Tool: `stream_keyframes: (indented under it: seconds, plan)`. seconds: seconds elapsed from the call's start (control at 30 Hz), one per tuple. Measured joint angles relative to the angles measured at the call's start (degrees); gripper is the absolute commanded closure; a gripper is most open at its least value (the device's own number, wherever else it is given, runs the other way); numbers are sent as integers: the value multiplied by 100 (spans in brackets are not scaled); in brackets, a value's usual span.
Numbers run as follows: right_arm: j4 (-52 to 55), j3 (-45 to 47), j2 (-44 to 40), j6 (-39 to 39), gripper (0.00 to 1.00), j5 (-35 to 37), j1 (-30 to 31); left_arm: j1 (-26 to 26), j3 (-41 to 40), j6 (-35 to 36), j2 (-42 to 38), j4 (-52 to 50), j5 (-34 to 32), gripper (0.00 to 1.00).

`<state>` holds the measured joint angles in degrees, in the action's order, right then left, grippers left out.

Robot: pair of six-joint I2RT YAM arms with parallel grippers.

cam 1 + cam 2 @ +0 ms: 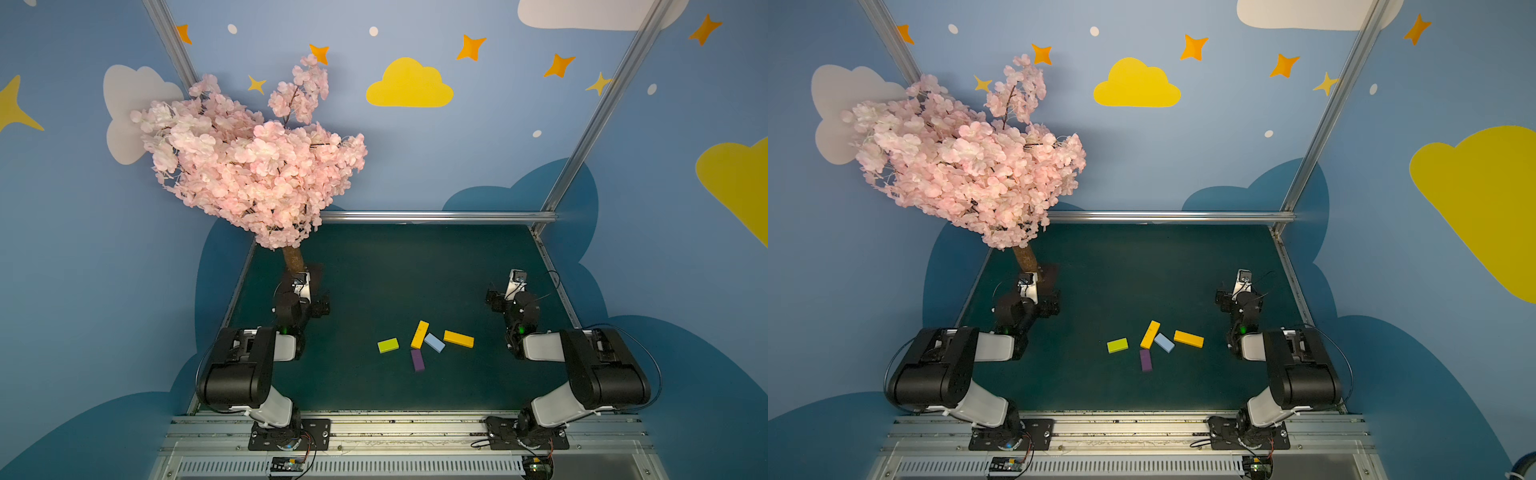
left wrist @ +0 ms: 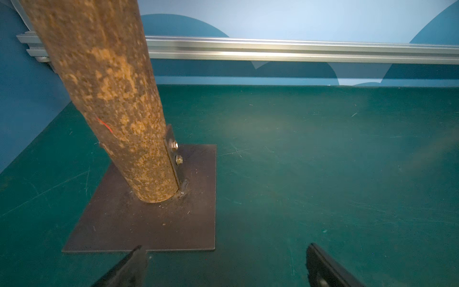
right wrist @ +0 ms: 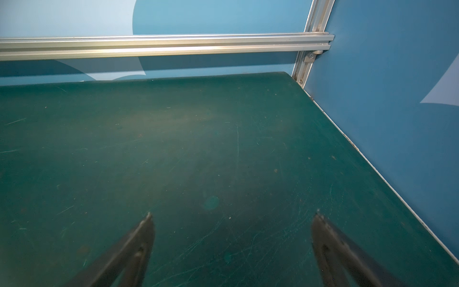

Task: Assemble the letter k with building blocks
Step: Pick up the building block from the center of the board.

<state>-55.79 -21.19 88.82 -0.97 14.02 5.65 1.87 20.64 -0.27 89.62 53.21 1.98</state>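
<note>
In both top views the building blocks (image 1: 419, 334) lie loose on the surface (image 1: 374, 270): lime-green block (image 1: 388, 345), purple block (image 1: 418, 360), light-blue block (image 1: 434, 343) between two orange-yellow blocks (image 1: 458, 338). Left wrist view: left hand (image 2: 226, 248) spread wide, empty, beside the tree trunk (image 2: 111, 99). Right wrist view: right hand (image 3: 233, 216) wide apart, empty.

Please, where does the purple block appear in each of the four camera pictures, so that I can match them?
In a top view: the purple block is lower middle, lowest of the blocks, just under the light-blue block.
In a top view: the purple block is the same, slightly further left in the picture.
Left wrist: not in it.
Right wrist: not in it.
Shared landmark: the horizontal aluminium rail at the back, seen in all four views.
</note>
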Motion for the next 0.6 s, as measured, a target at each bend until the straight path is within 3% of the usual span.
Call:
stream_keyframes:
  seconds: [0.33, 0.47, 0.6]
  plan:
    - [0, 0, 0, 0, 2, 0, 0, -9, -9, 2, 0, 46, -33, 0]
    - [-28, 46, -2, -15, 3, 79, 0, -105, -186, 0, -26, 295, -337, 0]
    - [-186, 289, -13, -31, 4, 212, -20, -341, -177, 94, -509, -166, -699, 0]
